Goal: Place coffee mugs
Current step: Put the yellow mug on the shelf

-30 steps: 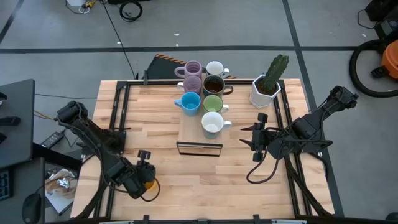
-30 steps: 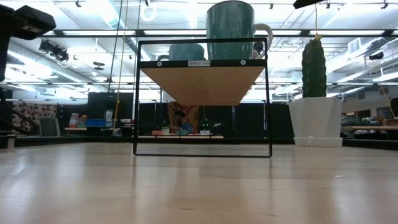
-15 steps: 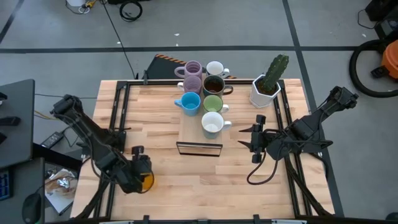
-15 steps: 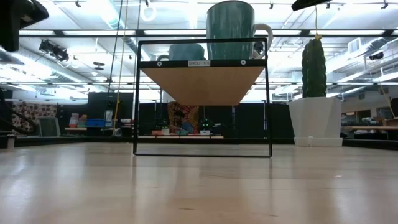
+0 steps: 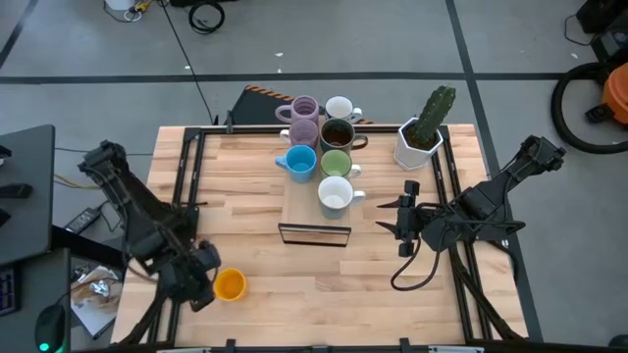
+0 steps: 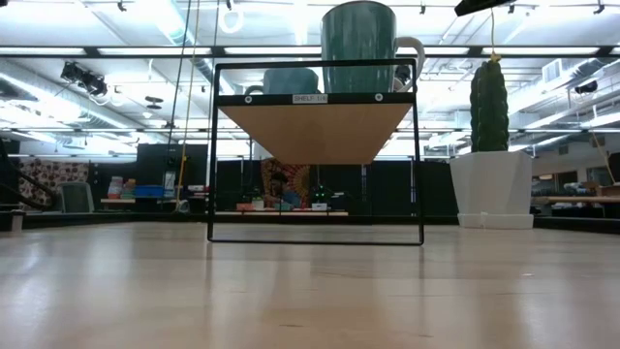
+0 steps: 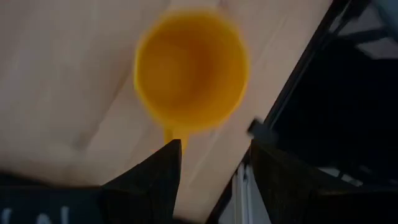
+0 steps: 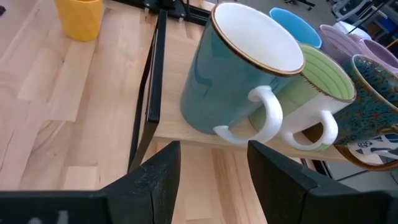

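The orange mug [image 5: 230, 284] stands upright on the table near the front left, mouth up; it also shows in the left wrist view [image 7: 191, 68]. My left gripper [image 5: 202, 280] hangs open just left of it and above it, touching nothing [image 7: 214, 168]. Several mugs stand on the wooden shelf [image 5: 299, 208]: two lilac [image 5: 304, 120], a white [image 5: 340, 108], a dark brown [image 5: 337, 133], a blue [image 5: 297, 162], a green [image 5: 336, 164] and a teal one with a white inside [image 8: 239, 68]. My right gripper [image 5: 386, 216] waits open to the right of the shelf.
A white faceted planter with a cactus [image 5: 424, 132] stands at the back right. The shelf rests on a black wire frame [image 6: 315, 233]. Black rails [image 5: 186, 186] run along the table's left and right sides. Bare wood lies in front of the shelf.
My left gripper has come off the orange mug, risen and drawn toward the table's left edge, rolling at the wrist. The mug, half hidden under the gripper before, now stands uncovered on the table in the same spot.
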Robot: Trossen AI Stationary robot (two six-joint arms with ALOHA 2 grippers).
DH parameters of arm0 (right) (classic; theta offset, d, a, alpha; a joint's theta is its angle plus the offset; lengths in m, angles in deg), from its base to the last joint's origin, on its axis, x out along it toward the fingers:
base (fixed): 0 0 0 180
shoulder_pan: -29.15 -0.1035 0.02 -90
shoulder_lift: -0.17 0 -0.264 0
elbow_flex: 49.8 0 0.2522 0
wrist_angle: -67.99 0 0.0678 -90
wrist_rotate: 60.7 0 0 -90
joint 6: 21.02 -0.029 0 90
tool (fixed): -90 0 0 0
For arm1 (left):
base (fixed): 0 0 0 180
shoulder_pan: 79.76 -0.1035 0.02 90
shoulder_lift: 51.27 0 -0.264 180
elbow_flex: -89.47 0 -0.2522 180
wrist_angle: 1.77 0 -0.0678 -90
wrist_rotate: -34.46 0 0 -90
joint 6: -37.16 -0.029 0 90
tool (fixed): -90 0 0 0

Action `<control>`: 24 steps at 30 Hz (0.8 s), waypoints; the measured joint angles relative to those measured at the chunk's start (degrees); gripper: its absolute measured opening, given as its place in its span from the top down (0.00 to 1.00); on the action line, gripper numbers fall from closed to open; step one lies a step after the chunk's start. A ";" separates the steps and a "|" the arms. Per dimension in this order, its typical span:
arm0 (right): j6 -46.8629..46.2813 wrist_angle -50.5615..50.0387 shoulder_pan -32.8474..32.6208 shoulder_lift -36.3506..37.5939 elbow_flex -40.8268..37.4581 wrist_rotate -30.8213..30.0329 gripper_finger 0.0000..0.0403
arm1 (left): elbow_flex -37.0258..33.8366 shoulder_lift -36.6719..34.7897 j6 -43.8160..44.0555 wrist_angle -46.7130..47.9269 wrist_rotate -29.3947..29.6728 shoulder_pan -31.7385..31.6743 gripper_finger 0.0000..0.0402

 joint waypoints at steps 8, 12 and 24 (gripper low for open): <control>1.40 0.02 0.00 0.00 0.02 0.12 0.52 | 0.00 1.56 14.58 0.44 3.35 9.87 0.56; 1.33 0.04 0.00 0.00 0.01 0.14 0.52 | 0.00 2.53 18.69 2.13 3.33 12.48 0.57; 1.49 0.46 2.53 0.00 0.02 2.89 0.52 | 0.00 11.43 16.53 -1.67 3.52 13.93 0.57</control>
